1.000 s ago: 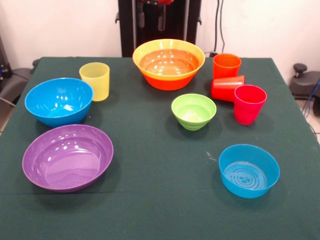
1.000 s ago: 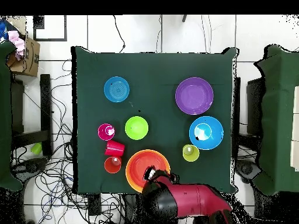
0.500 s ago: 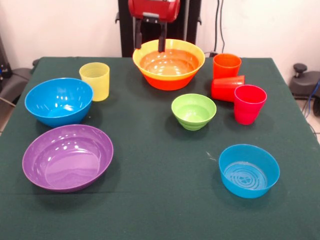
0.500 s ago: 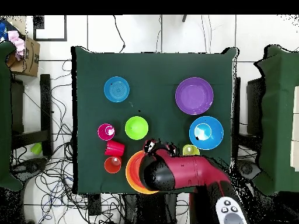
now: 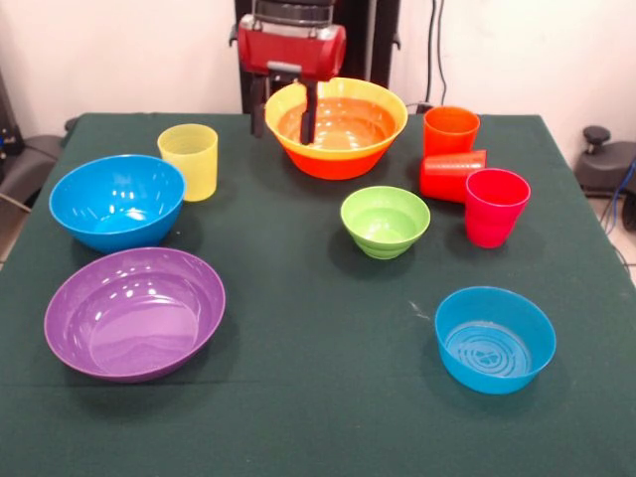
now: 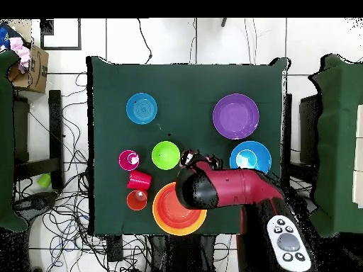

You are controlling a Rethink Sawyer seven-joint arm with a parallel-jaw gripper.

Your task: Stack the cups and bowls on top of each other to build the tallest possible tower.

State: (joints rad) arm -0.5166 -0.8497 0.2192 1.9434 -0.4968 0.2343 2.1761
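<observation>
Jaws [image 5: 282, 119] hang spread apart and empty from the red arm [image 6: 234, 190], their two dark fingers [image 5: 308, 114] pointing down over the left rim of the yellow bowl [image 5: 343, 129] in the front view — one finger in front of the bowl's inside, the other just outside its rim.

Green counter [image 5: 318, 397] carries everything else, nothing stacked but the yellow bowl in an orange one. In the front view the yellow cup [image 5: 189, 161] stands upright left of the big bowl, with a blue bowl [image 5: 117, 201] near it and the purple bowl [image 5: 135, 312] closer to the camera. The green bowl [image 5: 385, 221] sits near the middle. To its right are three cups close together — the orange cup [image 5: 450, 130] upright at the back, the red cup [image 5: 452, 175] lying on its side just in front of it, and the pink cup [image 5: 495, 207] upright, just beside the tipped one. A second blue bowl [image 5: 494, 339] sits alone, well apart, at the near right.

From overhead the arm covers the yellow cup and part of one blue bowl [image 6: 252, 154].
</observation>
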